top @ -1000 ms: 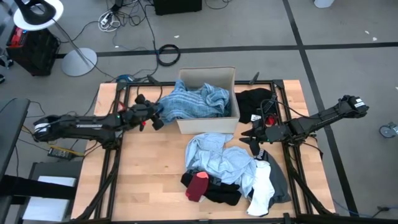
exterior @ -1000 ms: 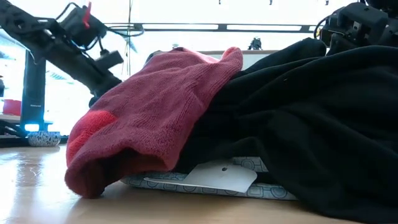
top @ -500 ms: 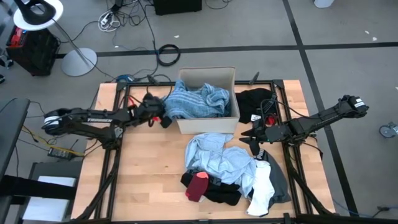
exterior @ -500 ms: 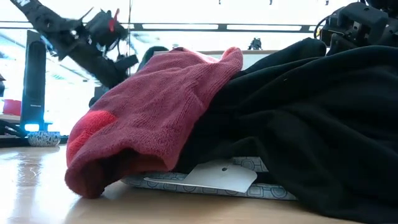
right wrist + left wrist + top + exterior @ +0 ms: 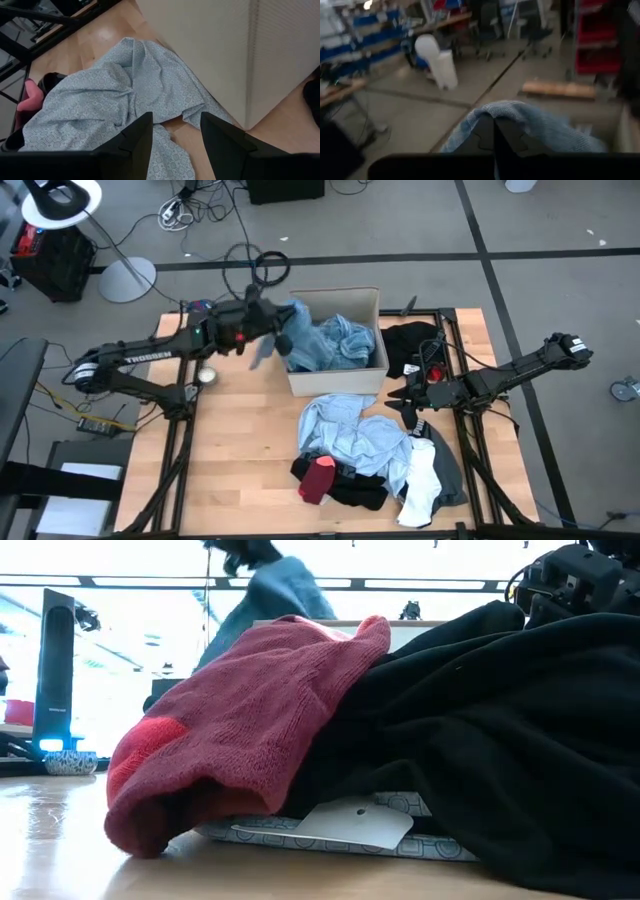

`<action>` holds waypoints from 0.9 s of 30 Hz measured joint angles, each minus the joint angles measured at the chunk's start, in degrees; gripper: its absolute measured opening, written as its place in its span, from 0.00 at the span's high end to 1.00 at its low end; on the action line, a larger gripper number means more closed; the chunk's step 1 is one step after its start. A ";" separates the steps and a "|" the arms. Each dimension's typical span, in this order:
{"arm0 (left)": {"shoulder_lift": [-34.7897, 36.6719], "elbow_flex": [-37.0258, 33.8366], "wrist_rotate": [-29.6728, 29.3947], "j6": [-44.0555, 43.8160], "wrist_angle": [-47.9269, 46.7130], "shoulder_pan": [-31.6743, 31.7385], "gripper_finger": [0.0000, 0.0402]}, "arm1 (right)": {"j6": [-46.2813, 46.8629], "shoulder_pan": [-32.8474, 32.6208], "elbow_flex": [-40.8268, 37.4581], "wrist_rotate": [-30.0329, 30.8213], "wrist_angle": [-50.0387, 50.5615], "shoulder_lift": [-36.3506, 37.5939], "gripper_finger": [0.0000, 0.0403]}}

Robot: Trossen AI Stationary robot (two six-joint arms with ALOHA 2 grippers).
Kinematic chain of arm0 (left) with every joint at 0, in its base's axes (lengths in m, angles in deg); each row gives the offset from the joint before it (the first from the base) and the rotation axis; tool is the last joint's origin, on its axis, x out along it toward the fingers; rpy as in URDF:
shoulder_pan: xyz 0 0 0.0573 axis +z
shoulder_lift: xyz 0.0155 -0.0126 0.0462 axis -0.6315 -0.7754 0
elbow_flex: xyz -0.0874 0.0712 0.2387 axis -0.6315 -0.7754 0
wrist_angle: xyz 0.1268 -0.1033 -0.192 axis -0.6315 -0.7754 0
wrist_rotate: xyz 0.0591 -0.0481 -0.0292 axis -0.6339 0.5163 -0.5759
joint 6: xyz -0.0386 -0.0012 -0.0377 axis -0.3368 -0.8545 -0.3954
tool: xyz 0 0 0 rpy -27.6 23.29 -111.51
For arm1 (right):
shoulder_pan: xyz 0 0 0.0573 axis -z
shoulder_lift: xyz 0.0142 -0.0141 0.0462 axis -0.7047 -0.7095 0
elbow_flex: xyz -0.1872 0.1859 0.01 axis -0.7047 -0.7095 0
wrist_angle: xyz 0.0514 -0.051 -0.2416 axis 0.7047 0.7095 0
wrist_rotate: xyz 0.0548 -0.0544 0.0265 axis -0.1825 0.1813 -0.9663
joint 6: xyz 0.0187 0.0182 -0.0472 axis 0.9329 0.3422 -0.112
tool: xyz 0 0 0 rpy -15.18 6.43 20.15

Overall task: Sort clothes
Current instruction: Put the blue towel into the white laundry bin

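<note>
The blue-grey striped garment [image 5: 335,340] lies mostly in the beige cardboard box [image 5: 335,383]. My left gripper [image 5: 275,330] is raised at the box's left wall and shut on the garment's left end, which hangs in the low view [image 5: 275,595]. My right gripper [image 5: 402,396] stands open just right of the box, low over the light blue patterned garment [image 5: 115,95]. That garment [image 5: 355,435] tops a pile at the table's near side, with a red piece [image 5: 318,478], black [image 5: 355,490], white [image 5: 420,488] and grey [image 5: 452,465] pieces. My left gripper pinches the striped garment's left end [image 5: 530,117] between its two shut fingers [image 5: 495,137], coming from the table's left. That end is lifted above the box's left wall and droops around the fingertips. The rest of the garment lies in the box. One layer or several, I cannot tell.
A black garment [image 5: 408,342] lies at the far right beside the box. A small round pale thing [image 5: 207,376] sits on the table left of the box. Bare wood [image 5: 240,450] stretches over the table's near left. Dark frame rails [image 5: 180,430] run along both sides.
My left gripper has gone right to the striped garment's end hanging over the box's left wall and has shut on it. It has then risen toward the far edge. That end of the garment is now lifted above the box, while the rest stays inside.
</note>
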 joint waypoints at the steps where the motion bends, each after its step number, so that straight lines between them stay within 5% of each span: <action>1: -1.56 2.38 0.84 0.44 -0.06 -0.02 1.00 | -0.19 0.00 0.00 0.02 -0.27 0.00 0.59; 13: -29.99 41.45 15.95 4.58 -1.44 -0.02 1.00 | -0.55 0.00 0.00 0.05 -0.22 0.02 0.59; 18: -36.93 55.05 17.83 4.44 -14.42 -0.04 1.00 | -0.61 0.00 0.00 0.02 0.03 0.00 0.59; 27: -37.48 54.55 7.98 -0.47 -41.74 0.17 1.00 | -1.06 -0.02 0.00 -0.02 0.27 0.02 0.59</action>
